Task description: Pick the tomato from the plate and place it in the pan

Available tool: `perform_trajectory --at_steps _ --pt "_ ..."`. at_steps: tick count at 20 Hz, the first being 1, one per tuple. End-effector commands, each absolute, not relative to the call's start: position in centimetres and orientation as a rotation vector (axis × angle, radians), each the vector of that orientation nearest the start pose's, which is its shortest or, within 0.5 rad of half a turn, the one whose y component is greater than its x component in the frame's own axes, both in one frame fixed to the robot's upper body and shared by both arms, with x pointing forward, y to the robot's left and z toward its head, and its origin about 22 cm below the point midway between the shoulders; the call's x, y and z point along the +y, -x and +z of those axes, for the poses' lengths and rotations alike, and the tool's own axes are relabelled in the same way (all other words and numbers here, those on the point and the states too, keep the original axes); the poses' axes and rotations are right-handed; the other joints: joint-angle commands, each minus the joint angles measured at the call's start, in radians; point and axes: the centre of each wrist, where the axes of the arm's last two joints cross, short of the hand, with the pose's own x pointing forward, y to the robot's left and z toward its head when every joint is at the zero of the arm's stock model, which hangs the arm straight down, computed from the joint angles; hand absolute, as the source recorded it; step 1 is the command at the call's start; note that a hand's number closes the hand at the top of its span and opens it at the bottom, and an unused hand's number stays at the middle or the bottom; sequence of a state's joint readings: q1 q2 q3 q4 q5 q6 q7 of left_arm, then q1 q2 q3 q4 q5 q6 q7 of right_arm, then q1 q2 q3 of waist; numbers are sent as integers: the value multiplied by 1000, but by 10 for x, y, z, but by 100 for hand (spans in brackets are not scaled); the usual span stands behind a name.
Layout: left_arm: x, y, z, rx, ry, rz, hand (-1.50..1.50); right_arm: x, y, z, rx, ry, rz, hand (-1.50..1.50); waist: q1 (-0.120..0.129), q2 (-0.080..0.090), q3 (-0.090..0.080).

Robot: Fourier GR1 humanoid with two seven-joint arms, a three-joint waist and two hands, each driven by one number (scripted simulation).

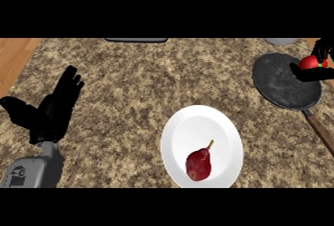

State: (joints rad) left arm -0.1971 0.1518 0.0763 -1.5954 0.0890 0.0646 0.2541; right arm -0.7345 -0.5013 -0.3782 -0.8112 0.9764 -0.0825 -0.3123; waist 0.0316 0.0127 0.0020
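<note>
No legible txt, labels, nos. or signs anywhere.

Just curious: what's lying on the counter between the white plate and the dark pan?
Nothing: in the head view, only bare speckled counter separates the plate from the pan.

One head view looks steeply down at the counter (pixel 143 79).
</note>
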Motion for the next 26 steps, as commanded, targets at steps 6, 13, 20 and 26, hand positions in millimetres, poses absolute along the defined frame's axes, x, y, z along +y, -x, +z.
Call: perform_trajectory --at_steps 6,13,20,26 --pt "258 -275 51 -1533 -54 7 0 -410 -399 86 -1548 1080 890 150 26 9 1" --pt "252 -287 71 -1554 -53 -18 0 -403 -389 45 -1277 1029 735 -150 41 19 3" --pt "245 -292 71 -1543 -53 -2 0 -411 -378 30 -1363 869 709 -150 30 15 4" --pt "254 -295 74 -1554 -53 10 0 -459 -368 70 -1573 757 413 -150 14 13 6"
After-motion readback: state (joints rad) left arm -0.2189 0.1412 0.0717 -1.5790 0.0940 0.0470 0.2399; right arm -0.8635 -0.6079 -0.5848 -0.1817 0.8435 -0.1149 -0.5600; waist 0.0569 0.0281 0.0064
